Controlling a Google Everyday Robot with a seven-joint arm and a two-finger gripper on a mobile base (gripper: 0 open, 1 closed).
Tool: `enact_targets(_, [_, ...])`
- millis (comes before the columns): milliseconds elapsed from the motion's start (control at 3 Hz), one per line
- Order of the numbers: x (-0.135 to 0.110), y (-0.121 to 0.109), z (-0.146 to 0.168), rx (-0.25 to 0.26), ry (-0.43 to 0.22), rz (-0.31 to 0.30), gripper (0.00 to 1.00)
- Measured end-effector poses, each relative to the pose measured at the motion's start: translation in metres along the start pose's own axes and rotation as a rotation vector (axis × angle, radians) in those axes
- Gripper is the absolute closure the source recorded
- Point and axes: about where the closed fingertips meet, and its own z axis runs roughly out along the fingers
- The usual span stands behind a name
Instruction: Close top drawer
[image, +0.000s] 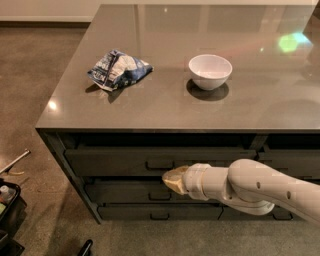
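Gripper (171, 179) on my arm reaches in from the right, its tip just below and right of the bar handle (160, 164) on the top drawer (110, 161); clenched or released, I cannot tell. Top drawer sits directly under the grey countertop (165, 107), its front apparently slightly forward of the drawers below. White bowl (210, 71) and crumpled blue bag (117, 70) lie apart on the countertop.

Lying crumpled on the grey countertop (150, 107): a blue-and-white bag (117, 70). Sitting upright at its three o'clock, well apart: a white bowl (210, 71), casting a dark shadow.
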Motion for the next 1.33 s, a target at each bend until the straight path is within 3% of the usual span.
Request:
enact_targets(333, [0.020,0.026,-0.039,-0.044,-0.012,0.138,0.81])
enact_targets(667, [0.046,0.041,-0.103,0.033,-0.005,0.278,0.58])
enact_targets(1333, [0.049,0.039,-0.112,0.056,-0.006,0.282,0.11])
